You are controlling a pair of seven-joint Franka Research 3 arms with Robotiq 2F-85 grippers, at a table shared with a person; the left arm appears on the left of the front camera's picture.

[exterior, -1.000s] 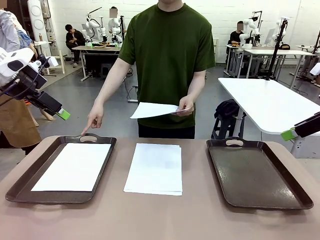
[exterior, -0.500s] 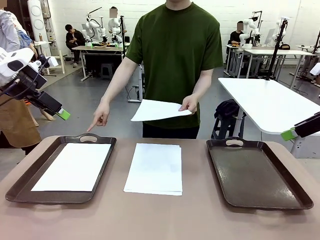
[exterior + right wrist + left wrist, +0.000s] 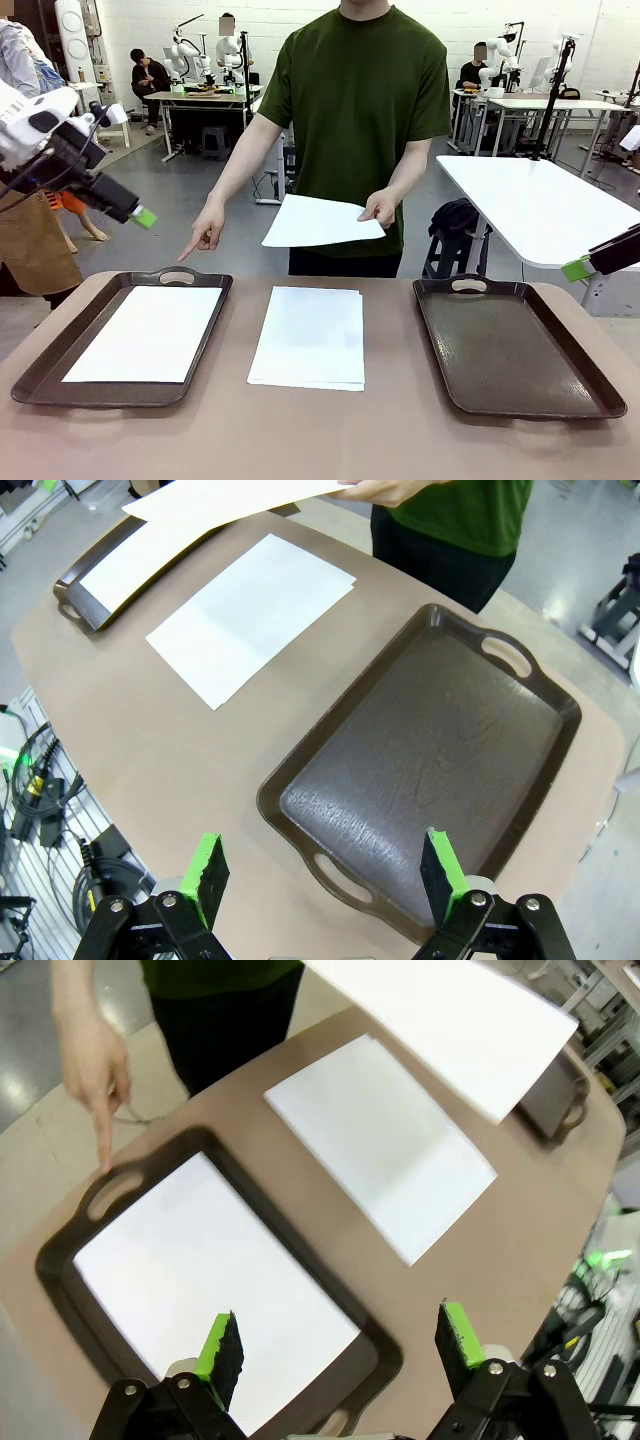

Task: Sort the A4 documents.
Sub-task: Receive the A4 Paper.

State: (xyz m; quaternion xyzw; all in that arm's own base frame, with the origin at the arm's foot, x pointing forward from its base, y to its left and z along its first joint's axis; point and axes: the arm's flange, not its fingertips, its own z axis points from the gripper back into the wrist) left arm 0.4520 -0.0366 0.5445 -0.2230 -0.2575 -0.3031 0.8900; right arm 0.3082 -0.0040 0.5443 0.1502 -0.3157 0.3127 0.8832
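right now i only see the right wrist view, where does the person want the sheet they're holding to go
observer: their free hand points down at the left tray, fingertip just above its far handle, not touching.
operator: is the left pincer free to take it
observer: yes, the left pincer is open and empty, raised in the air on that tray's side.

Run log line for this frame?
left tool open | right tool open | person's hand points at dark brown handled tray holding white A4 paper sheet | other hand holds second sheet | white paper stack mid-table
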